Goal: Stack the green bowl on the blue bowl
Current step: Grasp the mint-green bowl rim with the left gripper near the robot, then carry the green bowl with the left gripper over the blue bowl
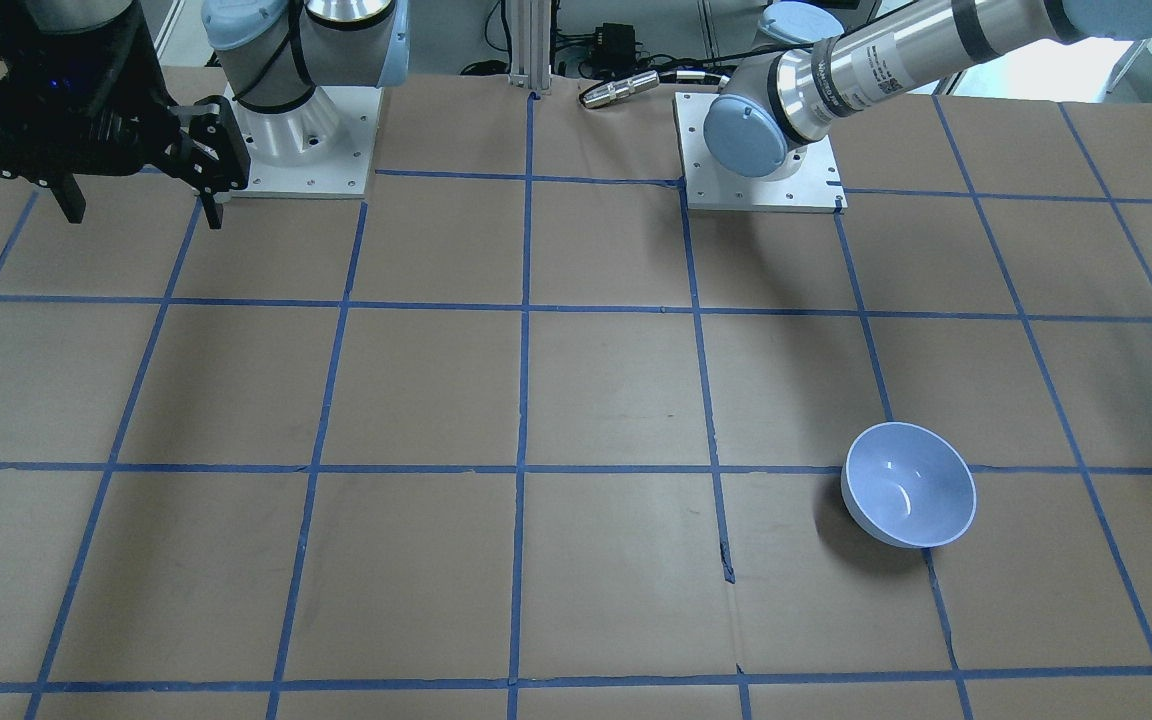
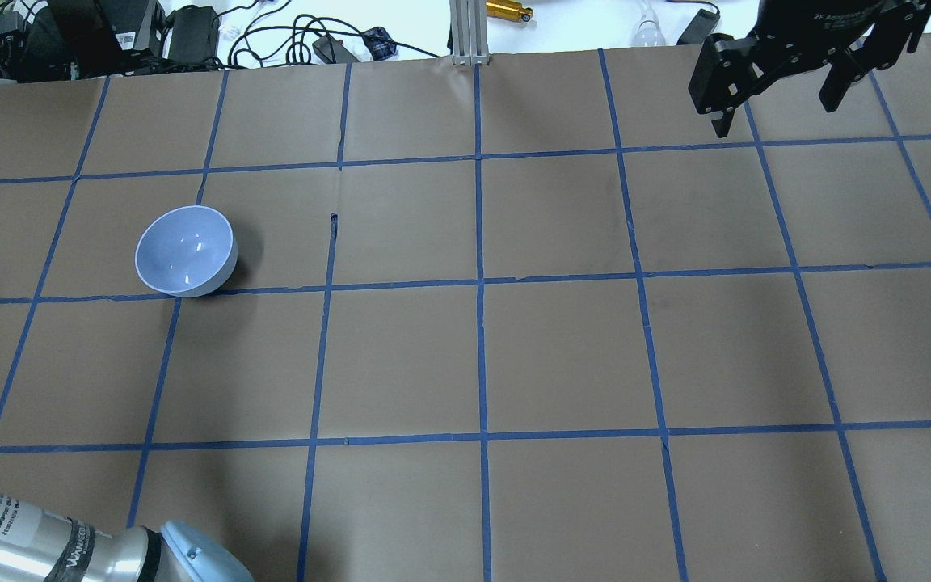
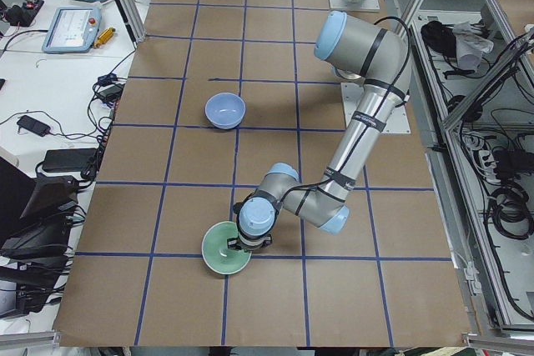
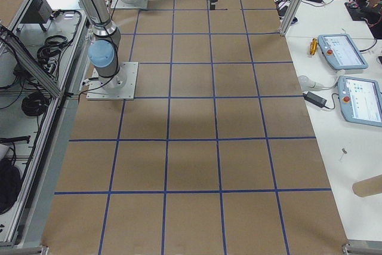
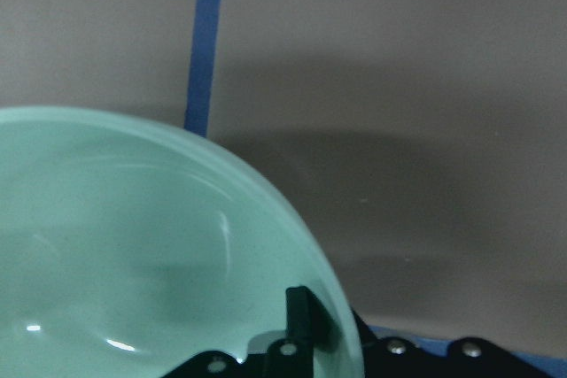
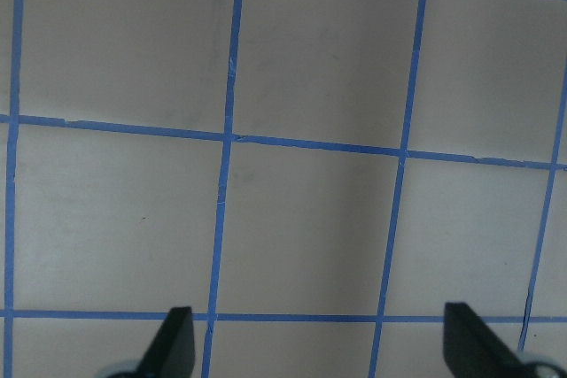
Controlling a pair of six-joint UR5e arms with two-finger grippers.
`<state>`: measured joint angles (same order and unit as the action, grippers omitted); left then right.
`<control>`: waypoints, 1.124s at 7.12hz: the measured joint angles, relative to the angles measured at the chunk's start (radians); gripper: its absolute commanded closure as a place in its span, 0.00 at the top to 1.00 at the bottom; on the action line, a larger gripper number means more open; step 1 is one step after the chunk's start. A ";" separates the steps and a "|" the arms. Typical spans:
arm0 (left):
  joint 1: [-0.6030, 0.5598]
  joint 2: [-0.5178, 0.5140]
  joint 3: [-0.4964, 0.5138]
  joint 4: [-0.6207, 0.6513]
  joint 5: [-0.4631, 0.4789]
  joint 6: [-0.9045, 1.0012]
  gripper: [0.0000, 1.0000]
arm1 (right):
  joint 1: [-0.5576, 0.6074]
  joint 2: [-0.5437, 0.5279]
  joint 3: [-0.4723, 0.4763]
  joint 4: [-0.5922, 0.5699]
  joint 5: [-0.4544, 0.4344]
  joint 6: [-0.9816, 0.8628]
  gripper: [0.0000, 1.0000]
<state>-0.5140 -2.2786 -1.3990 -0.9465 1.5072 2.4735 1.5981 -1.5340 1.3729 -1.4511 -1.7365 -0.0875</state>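
The green bowl (image 3: 224, 254) sits near the table's left end and also fills the lower left of the left wrist view (image 5: 133, 263). My left gripper (image 3: 244, 243) is at its rim. One finger (image 5: 299, 312) shows inside the bowl against the wall, and the jaws look shut on the rim. The blue bowl (image 1: 908, 484) stands upright and empty farther along the table (image 2: 185, 250) (image 3: 225, 110), well apart from the green bowl. My right gripper (image 2: 777, 109) is open and empty, raised over the far right of the table (image 1: 141, 210) (image 6: 319, 347).
The table is brown paper with a blue tape grid (image 2: 479, 283). The two arm bases (image 1: 301, 150) (image 1: 761, 170) stand on white plates at the robot's edge. Cables and boxes (image 2: 191, 32) lie past the far edge. Teach pendants (image 4: 343, 52) lie on a side bench.
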 measured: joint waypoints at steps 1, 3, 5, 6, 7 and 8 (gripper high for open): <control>0.000 0.001 0.000 0.000 0.000 0.001 0.00 | 0.000 0.000 0.000 0.000 0.000 0.000 1.00; 0.000 0.003 0.000 0.000 0.001 0.003 0.00 | 0.000 0.000 0.000 0.000 0.000 0.000 1.00; 0.000 0.013 -0.002 0.000 0.001 0.000 0.00 | -0.001 0.000 0.000 0.000 0.000 0.000 1.00; 0.000 0.022 -0.003 -0.005 0.003 -0.015 0.00 | -0.001 0.000 0.000 0.000 0.000 0.000 1.00; -0.002 0.036 -0.005 -0.022 0.004 -0.043 0.00 | -0.001 0.000 0.000 0.000 0.000 0.000 1.00; -0.007 0.057 -0.006 -0.049 0.005 -0.078 0.00 | -0.001 0.000 0.000 0.000 0.000 0.000 1.00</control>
<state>-0.5209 -2.2212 -1.4053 -0.9957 1.5118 2.3951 1.5974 -1.5339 1.3729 -1.4511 -1.7365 -0.0874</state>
